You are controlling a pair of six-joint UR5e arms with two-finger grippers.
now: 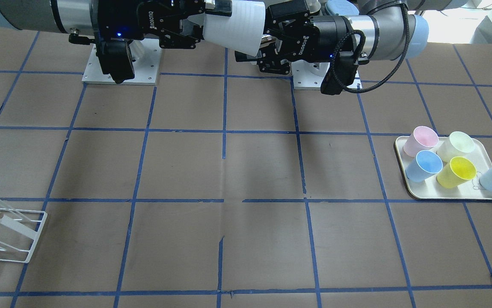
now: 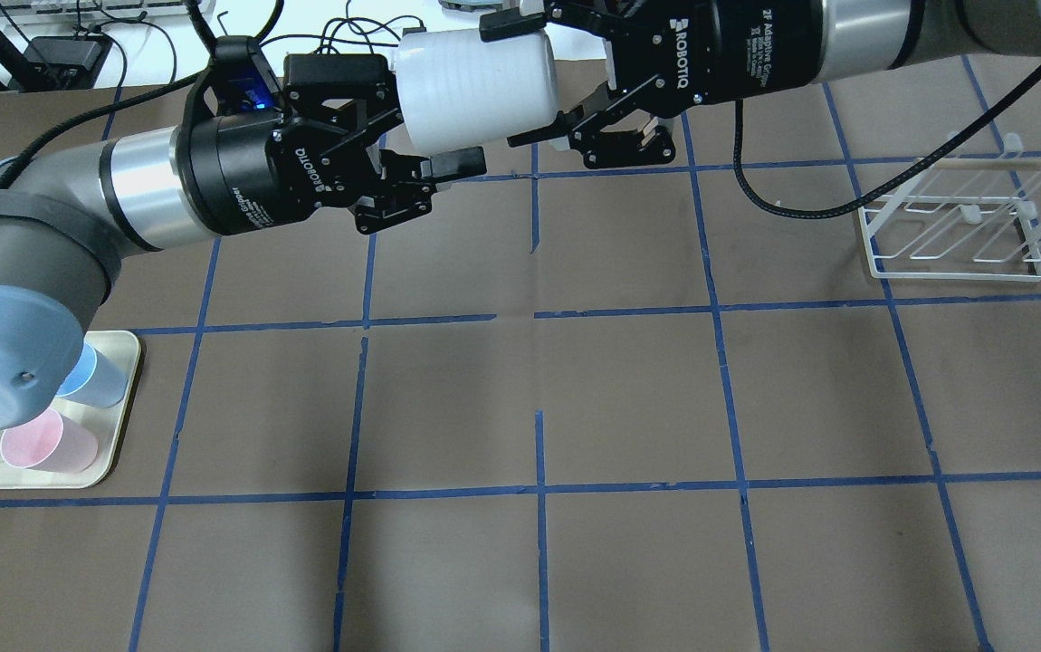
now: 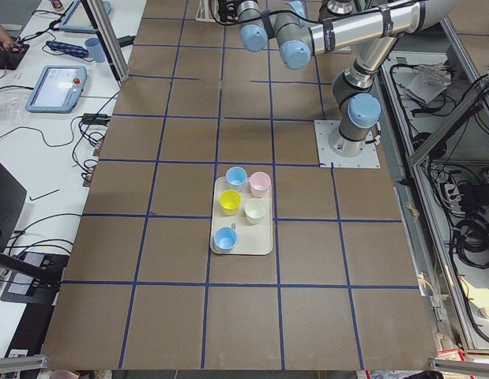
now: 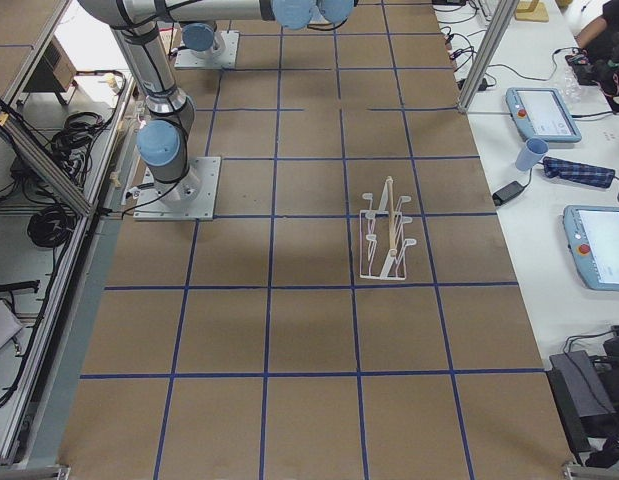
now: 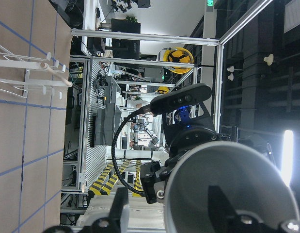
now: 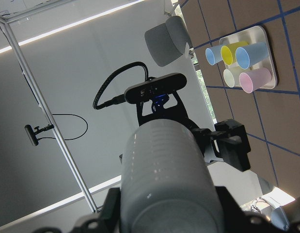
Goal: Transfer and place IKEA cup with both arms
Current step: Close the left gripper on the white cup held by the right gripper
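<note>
With right gripper clamped on cup over robot-side edge of table, close left gripper on cup to take it.

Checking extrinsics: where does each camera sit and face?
Front-facing: across table, facing left arm, right arm; left tool, right tool, IKEA cup.
Overhead: behind both arms, looking forward, down; both tools.
Exterior left: table's left end; left arm nearest.
Exterior right: table's right end; right arm nearest.
Left wrist: into the cup's mouth; left tool's fingers.
Right wrist: along the cup toward tray; right tool's fingers.
Shared: front-facing, overhead both show rack.
</note>
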